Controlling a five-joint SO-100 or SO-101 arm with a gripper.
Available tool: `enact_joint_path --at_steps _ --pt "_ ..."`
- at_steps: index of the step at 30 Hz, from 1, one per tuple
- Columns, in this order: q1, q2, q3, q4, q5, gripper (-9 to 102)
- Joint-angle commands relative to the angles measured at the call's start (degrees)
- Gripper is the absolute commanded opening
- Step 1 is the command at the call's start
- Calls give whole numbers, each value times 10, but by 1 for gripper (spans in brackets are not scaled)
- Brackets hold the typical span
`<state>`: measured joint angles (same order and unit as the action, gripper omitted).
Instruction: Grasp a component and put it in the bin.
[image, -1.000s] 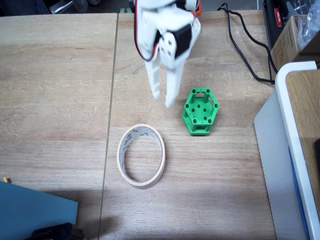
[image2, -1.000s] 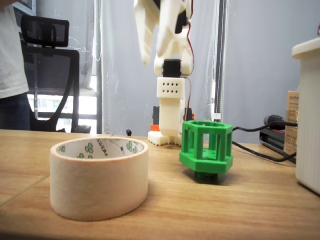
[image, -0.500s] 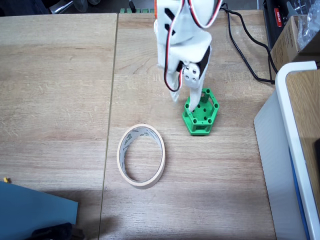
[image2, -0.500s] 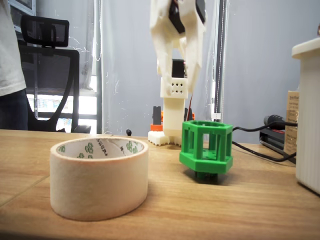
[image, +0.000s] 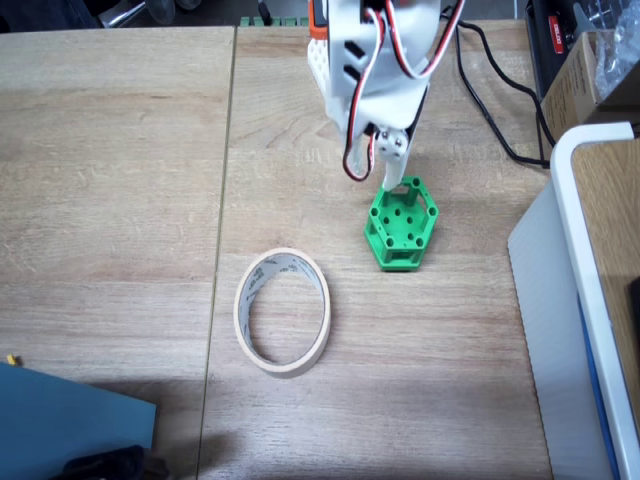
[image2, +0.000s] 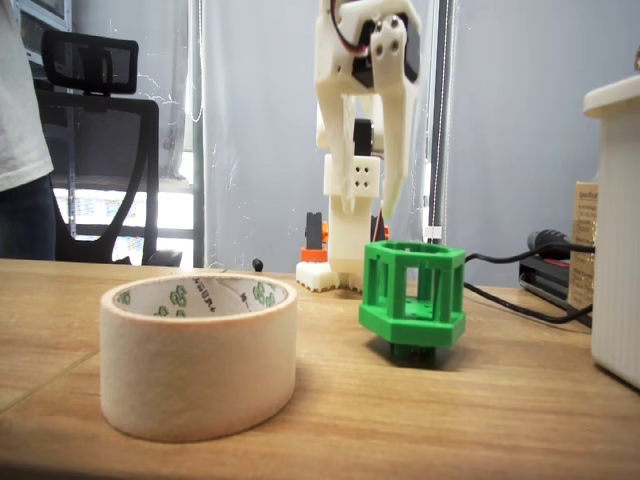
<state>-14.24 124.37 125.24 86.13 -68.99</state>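
White robot arm w/ two-finger pincer hangs point-down over a wooden counter, fingers spread w/ a clear gap between them, gripping nothing. In the low side view the tips sit just above the top rim of the component, a bright green open-framed hex block; one tip looks to be over its back edge, other off to the left. In the top-down view the pincer reaches to the block's far edge; component stands upright on the counter, holed face up, so its frame walls are free for a pinch from above.

The bin, a beige tape ring, lies flat w/ its opening up, near the block but not touching, below-left of it in the top-down view. In the side view the bin is closer to the camera, left of the block. That layout suggests a short carry and a straight drop in. Grasp not yet made, I'd judge; next: lower, close.
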Motion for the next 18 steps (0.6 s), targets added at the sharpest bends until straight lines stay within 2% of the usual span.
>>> enact_joint_path --at_steps 1,18 --pt "-5 -24 -36 2 2 15" --pt "-14 -82 -108 1 1 15"
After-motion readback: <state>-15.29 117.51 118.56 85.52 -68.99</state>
